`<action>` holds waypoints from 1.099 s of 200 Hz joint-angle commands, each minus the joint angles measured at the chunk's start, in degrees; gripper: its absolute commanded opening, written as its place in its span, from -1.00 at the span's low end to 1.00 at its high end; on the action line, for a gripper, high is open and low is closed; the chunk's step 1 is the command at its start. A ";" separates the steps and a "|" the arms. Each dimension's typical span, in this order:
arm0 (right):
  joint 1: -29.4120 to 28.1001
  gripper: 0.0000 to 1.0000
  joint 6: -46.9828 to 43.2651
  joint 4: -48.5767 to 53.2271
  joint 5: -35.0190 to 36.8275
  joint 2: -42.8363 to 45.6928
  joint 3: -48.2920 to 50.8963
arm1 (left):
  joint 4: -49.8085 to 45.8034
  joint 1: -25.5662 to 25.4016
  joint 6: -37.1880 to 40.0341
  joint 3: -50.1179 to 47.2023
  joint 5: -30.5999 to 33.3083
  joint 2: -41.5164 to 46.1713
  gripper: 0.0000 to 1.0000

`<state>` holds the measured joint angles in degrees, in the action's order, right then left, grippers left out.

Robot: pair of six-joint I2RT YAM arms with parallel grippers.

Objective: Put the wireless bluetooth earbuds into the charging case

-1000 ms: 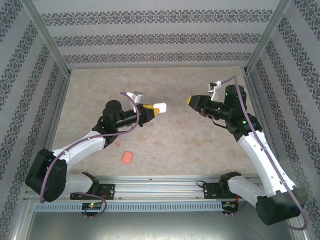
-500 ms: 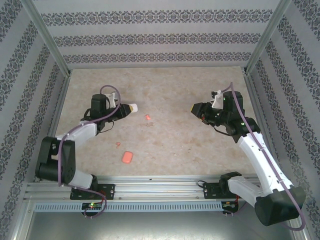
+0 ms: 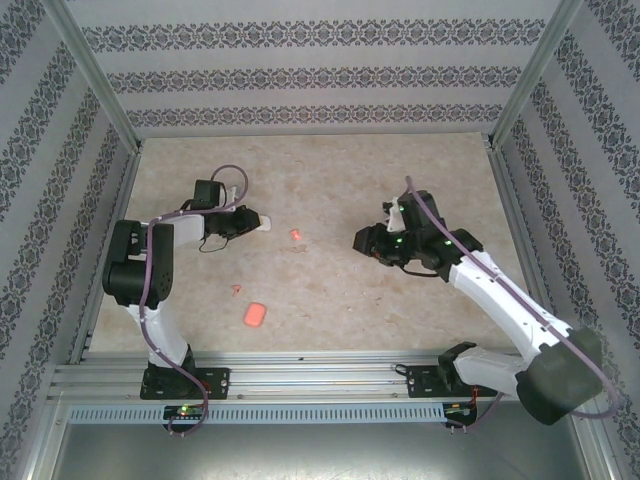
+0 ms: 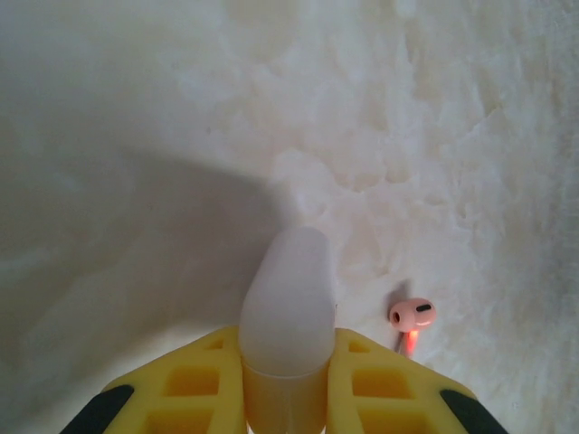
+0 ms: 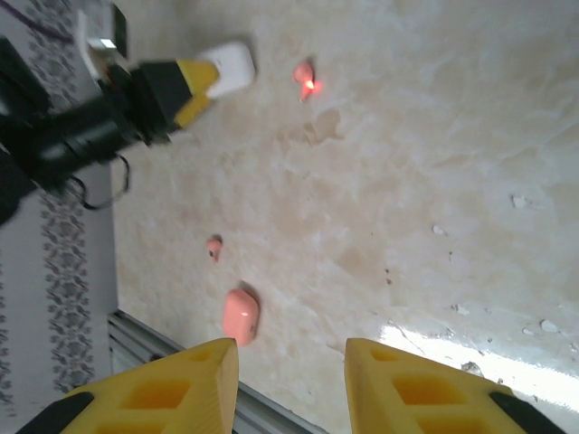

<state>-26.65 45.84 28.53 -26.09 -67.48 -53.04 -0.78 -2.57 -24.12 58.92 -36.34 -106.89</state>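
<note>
My left gripper (image 3: 248,222) is shut on a white charging case (image 4: 288,303), whose rounded end sticks out past the yellow fingers (image 4: 384,384). The same case (image 5: 231,63) appears at the top left of the right wrist view. One salmon-red earbud (image 4: 412,315) lies on the table just right of it, also seen from above (image 3: 296,234) and from the right wrist (image 5: 306,76). A second salmon earbud (image 3: 235,289) (image 5: 213,245) lies nearer the front, close to a salmon charging case (image 3: 255,315) (image 5: 241,315). My right gripper (image 3: 362,243) (image 5: 291,362) hovers open and holds nothing.
The marble-patterned tabletop (image 3: 330,290) is walled by patterned panels on three sides. A metal rail (image 3: 320,375) with both arm bases runs along the near edge. The left arm (image 3: 140,270) is folded up at the left side.
My left arm has pulled back to the left with the white case, leaving a salmon earbud on the table mid-field. My right gripper has swung left toward the centre and its jaws have parted.
</note>
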 commanded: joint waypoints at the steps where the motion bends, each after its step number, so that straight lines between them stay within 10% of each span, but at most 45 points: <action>1: -3.19 -0.28 -1.51 0.86 3.53 -3.18 -2.24 | -6.51 0.20 5.26 1.77 4.49 -1.60 -0.85; 87: -11.64 -0.21 -2.87 1.79 5.42 -13.49 -8.45 | -18.40 1.49 12.23 5.15 13.31 4.51 0.29; 178: -12.50 -0.15 -2.17 0.91 6.45 -7.36 -3.71 | -44.76 1.87 15.52 5.75 16.08 20.83 0.26; 220: -13.74 -0.13 -0.99 0.34 7.43 -3.80 -0.22 | -47.49 -5.95 9.65 -3.52 15.33 29.43 0.23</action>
<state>-39.31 44.21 29.26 -20.34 -73.89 -55.92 -41.30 -3.40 -10.59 60.05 -20.23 -81.87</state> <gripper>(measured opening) 0.431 0.615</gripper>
